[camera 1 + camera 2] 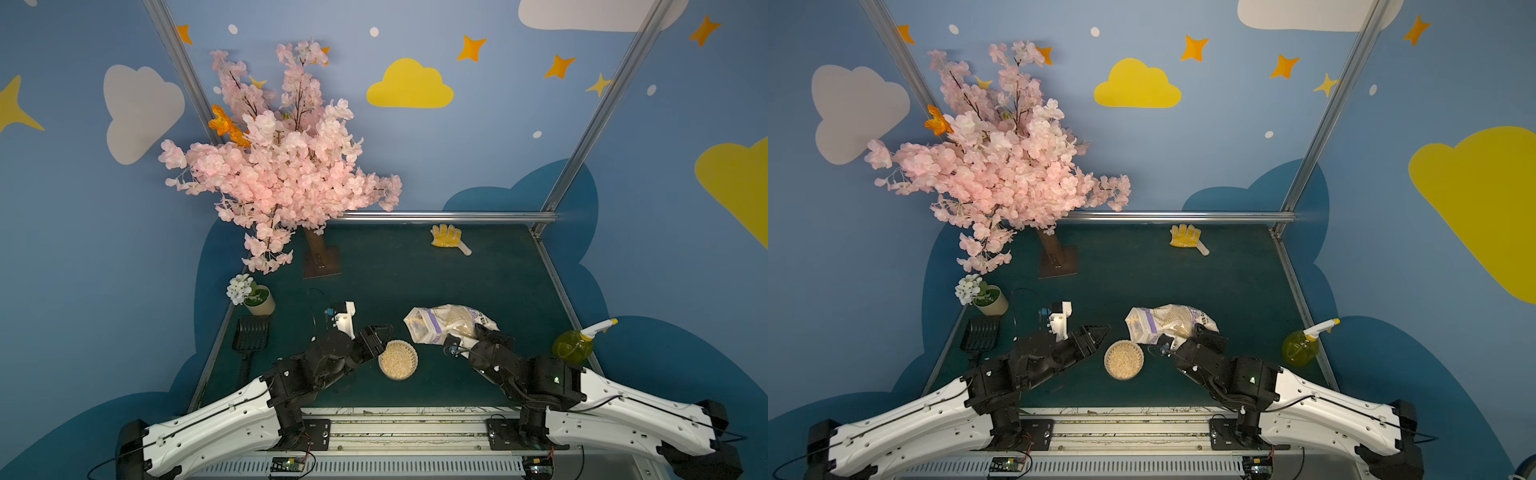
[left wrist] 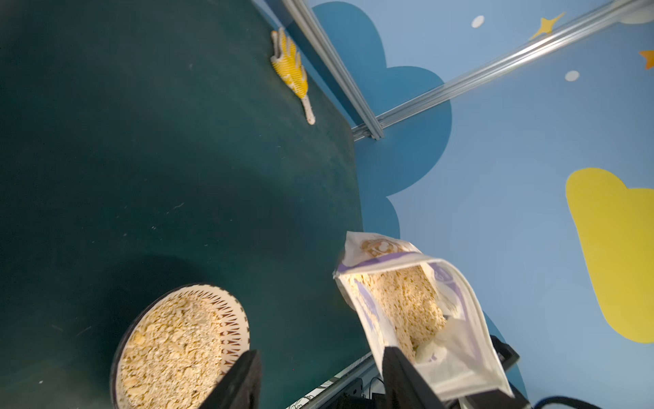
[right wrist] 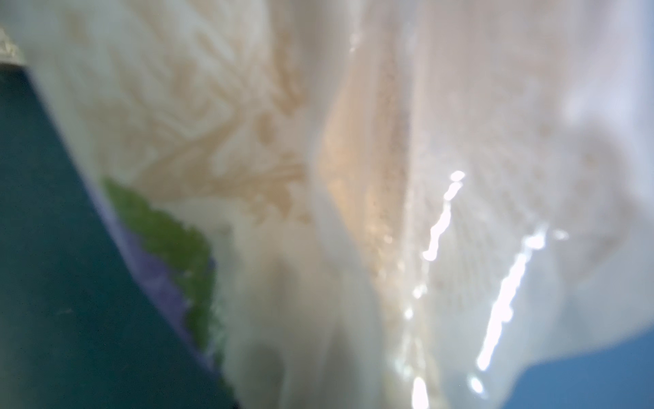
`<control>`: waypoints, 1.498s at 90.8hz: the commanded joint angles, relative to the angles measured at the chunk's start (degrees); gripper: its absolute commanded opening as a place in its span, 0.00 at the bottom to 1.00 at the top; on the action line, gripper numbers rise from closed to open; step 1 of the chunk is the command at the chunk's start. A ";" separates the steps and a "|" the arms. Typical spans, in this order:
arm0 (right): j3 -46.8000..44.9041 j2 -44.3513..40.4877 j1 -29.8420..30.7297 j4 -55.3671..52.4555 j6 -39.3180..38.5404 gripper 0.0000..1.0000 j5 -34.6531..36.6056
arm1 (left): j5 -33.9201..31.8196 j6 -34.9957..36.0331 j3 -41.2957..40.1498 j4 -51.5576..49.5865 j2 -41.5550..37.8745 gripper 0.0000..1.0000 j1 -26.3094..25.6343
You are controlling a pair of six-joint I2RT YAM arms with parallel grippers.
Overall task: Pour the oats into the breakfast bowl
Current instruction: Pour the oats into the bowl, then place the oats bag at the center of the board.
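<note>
Open bench (image 1: 415, 270) lies between the glove (image 1: 446, 237) and the oat bag (image 1: 449, 324); bag and bowl (image 1: 397, 359) crowd the near middle, seemingly with a narrow gap between.

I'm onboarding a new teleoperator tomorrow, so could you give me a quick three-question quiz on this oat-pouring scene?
1. True or false: the breakfast bowl is empty.
2. The oat bag is: A. lying flat beside the bowl; B. held by the right tool; C. standing inside the bowl.
3. Fill in: the left tool has its jaws ____, with nothing between them.

Key: 1. False, it holds oats. 2. B. 3. open.
</note>
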 commanded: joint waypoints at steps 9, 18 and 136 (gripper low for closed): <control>6.09 -0.99 -6.31 12.74 16.84 0.00 -6.24 | -1.11 7.42 5.07 -4.93 1.40 0.62 -0.21; 3.38 -3.32 -12.00 20.21 26.08 0.00 -15.45 | -0.80 7.79 6.02 -4.57 2.18 0.63 -0.22; -29.33 20.15 -7.74 72.98 38.88 0.26 -16.89 | 3.63 5.63 13.90 0.34 21.76 0.61 -0.24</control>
